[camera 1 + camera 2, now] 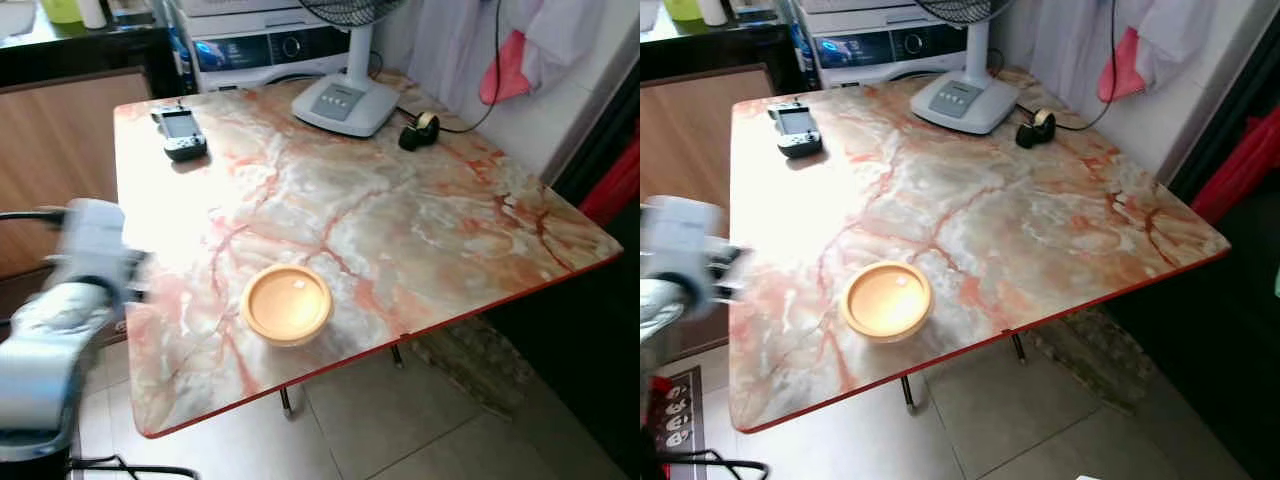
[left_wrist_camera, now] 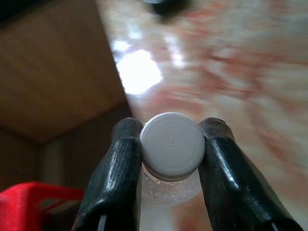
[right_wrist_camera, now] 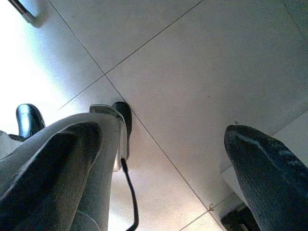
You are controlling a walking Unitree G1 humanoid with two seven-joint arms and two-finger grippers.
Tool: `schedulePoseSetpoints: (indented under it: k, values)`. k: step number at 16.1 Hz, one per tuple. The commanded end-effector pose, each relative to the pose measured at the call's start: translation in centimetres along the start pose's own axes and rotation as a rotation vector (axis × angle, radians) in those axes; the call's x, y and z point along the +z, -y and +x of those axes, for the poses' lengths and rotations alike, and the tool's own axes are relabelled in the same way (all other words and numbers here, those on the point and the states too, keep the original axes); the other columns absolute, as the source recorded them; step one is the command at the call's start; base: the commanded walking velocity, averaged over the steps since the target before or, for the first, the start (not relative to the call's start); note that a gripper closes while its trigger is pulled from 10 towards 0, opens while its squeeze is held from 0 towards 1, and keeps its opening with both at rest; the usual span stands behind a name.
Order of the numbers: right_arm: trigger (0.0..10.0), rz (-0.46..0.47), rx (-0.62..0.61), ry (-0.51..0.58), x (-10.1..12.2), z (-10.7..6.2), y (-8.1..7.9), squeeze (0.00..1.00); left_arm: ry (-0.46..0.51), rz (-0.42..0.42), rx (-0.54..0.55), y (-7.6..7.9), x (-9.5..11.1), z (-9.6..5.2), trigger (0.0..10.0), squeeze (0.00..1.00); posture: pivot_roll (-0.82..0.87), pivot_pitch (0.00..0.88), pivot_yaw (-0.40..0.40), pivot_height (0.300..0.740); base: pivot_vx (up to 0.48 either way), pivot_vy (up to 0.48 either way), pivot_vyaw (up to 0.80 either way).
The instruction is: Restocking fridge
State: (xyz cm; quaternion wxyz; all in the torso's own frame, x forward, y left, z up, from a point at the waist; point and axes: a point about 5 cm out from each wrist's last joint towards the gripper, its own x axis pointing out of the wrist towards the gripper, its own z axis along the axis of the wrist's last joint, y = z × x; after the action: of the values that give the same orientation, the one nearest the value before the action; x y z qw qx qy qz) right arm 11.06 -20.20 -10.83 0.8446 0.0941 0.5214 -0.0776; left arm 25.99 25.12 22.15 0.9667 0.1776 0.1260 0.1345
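In the left wrist view, a clear bottle with a white screw cap [image 2: 172,145] is clamped at the neck between two black fingers [image 2: 120,163]; my left gripper [image 2: 171,131] is shut on it. The marble table top lies beyond the bottle, blurred. From the head camera, my silver left arm [image 1: 70,300] is a blur beside the table's left edge. My right gripper [image 3: 163,131] hangs open over pale floor tiles, holding nothing.
On the pink-veined marble table [image 1: 420,240] sit a round yellow container [image 1: 287,303] near the front edge, a handheld device [image 1: 180,133], a fan base [image 1: 345,103] and a tape roll [image 1: 420,128]. A wooden cabinet [image 1: 50,150] stands at left, and a red basket [image 2: 33,197] lies below.
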Motion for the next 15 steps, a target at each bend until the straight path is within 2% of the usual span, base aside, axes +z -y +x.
schedulePoseSetpoints:
  k: [1, 2, 4, 6, 7, 8, 9, 11, 13, 14, 15]
  values:
    - [10.0, -0.003, -0.008, -0.009, -0.2, -0.1, 0.4, 0.00, -0.028, 0.004, 0.137, -2.3, -1.6, 0.3, 10.0, 0.00, 0.23, 0.090, -0.075, 0.740, 0.000, 0.000, 0.00]
    - [10.0, -0.002, -0.008, -0.009, -0.2, -0.1, 0.4, 0.00, -0.054, -0.002, 0.177, -3.0, -3.1, 0.4, 10.0, 0.00, 0.23, 0.092, -0.072, 0.740, 0.000, 0.000, 0.00]
    - [10.0, -0.001, -0.009, -0.008, -0.1, -0.1, 0.4, 0.00, -0.113, -0.011, 0.179, -3.0, -5.9, 0.4, 10.0, 0.00, 0.23, 0.094, -0.075, 0.740, 0.000, 0.000, 0.00]
    - [10.0, 0.003, -0.009, -0.006, -0.1, -0.1, 0.4, 0.00, -0.198, -0.039, 0.197, -2.9, -10.4, 0.3, 10.0, 0.00, 0.21, 0.099, -0.073, 0.740, 0.000, 0.000, 0.00]
    - [10.0, 0.008, -0.012, -0.004, 0.0, -0.1, 0.4, 0.00, -0.278, -0.078, 0.209, -2.2, -15.5, -0.4, 10.0, 0.00, 0.20, 0.096, -0.070, 0.740, 0.000, 0.000, 0.00]
    - [10.0, 0.009, -0.013, -0.004, 0.0, -0.1, 0.4, 0.00, -0.307, -0.061, 0.198, -1.8, -16.7, -0.6, 10.0, 0.00, 0.20, 0.094, -0.069, 0.740, 0.000, 0.000, 0.00]
    - [10.0, 0.010, -0.015, -0.003, 0.0, -0.1, 0.4, 0.00, -0.364, -0.032, 0.180, -1.0, -19.0, -1.1, 10.0, 0.00, 0.19, 0.088, -0.069, 0.740, 0.000, 0.000, 0.00]
    - [10.0, 0.012, -0.016, 0.001, 0.1, 0.0, 0.4, 0.00, -0.419, -0.031, 0.128, 0.9, -22.4, -1.7, 10.0, 0.00, 0.19, 0.081, -0.070, 0.740, 0.000, 0.000, 0.00]
    - [10.0, 0.012, -0.016, 0.003, 0.2, 0.0, 0.4, 0.00, -0.440, 0.001, 0.091, 1.8, -23.4, -1.7, 10.0, 0.00, 0.19, 0.072, -0.069, 0.740, 0.000, 0.000, 0.00]
    - [10.0, 0.012, -0.016, 0.009, 0.5, 0.0, 0.4, 0.00, -0.472, 0.047, 0.014, 3.6, -25.0, -1.8, 10.0, 0.00, 0.18, 0.066, -0.067, 0.740, 0.000, 0.000, 0.00]
    - [10.0, 0.013, -0.016, 0.014, 0.7, 0.1, 0.3, 0.00, -0.495, 0.081, -0.041, 4.7, -26.0, -1.9, 10.0, 0.00, 0.17, 0.060, -0.065, 0.740, 0.000, 0.000, 0.00]
